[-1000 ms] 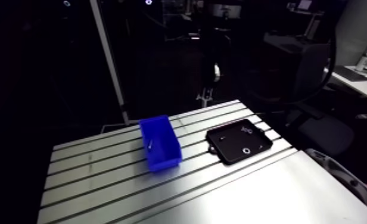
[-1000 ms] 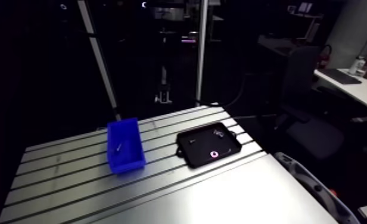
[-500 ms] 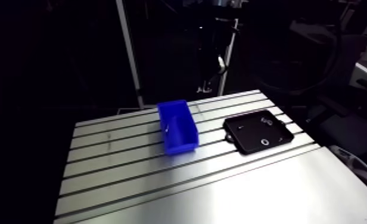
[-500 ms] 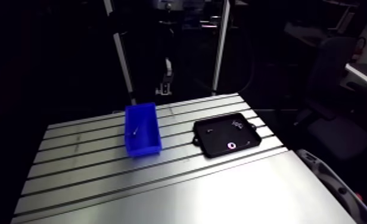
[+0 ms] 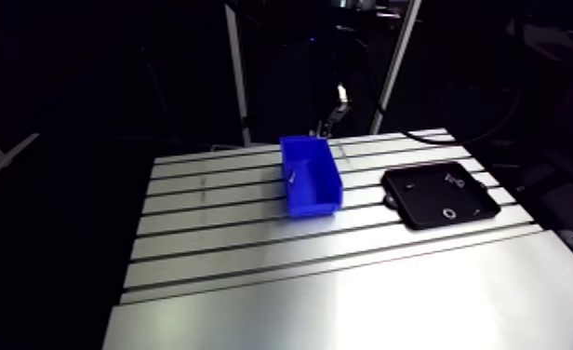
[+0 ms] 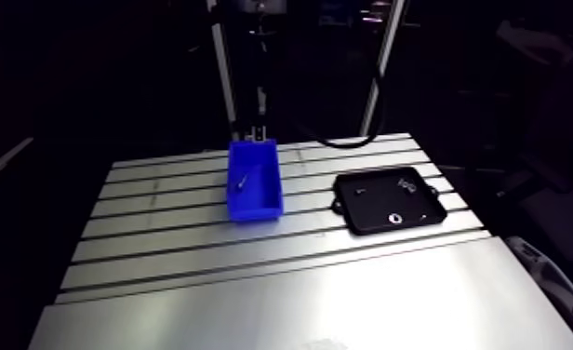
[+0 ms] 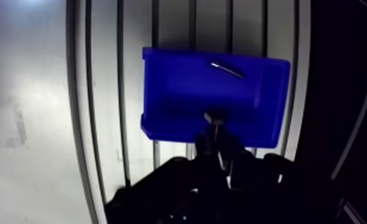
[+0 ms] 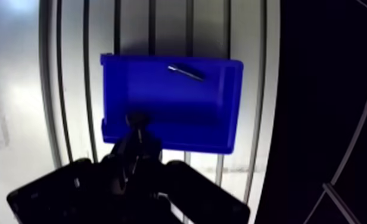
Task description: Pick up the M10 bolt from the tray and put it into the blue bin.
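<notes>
Slotted aluminium worktop (image 5: 253, 279) carries a blue bin (image 5: 313, 201), with a black tray (image 5: 422, 192) at its 3 o'clock. Dark fingers (image 7: 205, 142) sit drawn together above the bin's near wall; a slim bolt (image 7: 226, 68) lies inside, beyond them.

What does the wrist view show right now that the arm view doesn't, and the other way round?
Only the wrist view: the hand close up, above the edge of the blue bin, fingers shut. Only the arm view: the black tray, set apart from the bin, with a pale ring in it. Both: the bin, a slim metal piece lying inside it, and the slotted table.
</notes>
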You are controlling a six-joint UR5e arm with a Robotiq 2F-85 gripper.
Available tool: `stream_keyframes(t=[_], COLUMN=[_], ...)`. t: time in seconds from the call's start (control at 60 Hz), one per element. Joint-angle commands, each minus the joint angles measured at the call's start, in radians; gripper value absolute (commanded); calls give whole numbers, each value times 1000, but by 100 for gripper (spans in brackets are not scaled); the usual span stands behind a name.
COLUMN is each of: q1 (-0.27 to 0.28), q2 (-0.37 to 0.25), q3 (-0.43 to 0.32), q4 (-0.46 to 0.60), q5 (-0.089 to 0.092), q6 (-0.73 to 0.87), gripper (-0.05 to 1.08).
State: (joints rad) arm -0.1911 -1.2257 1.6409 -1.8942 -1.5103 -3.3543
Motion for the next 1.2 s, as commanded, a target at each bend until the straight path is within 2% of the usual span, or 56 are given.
stream_keyframes(t=[0.017,0.067,0.167,0.333,0.533,0.767,1.1,1.2], q1=[13,13,27,49,79,85,85,85], q2=[43,50,74,110,134,174,192,202], q3=[16,18,17,18,24,29,47,47], q4=[-54,-66,-94,-104,-129,-141,-189,-191], q5=[-23,-29,-55,-86,-93,-119,-126,-142], q6=[45,55,65,111,128,136,144,146], gripper=[105,105,105,105,105,104,104,103])
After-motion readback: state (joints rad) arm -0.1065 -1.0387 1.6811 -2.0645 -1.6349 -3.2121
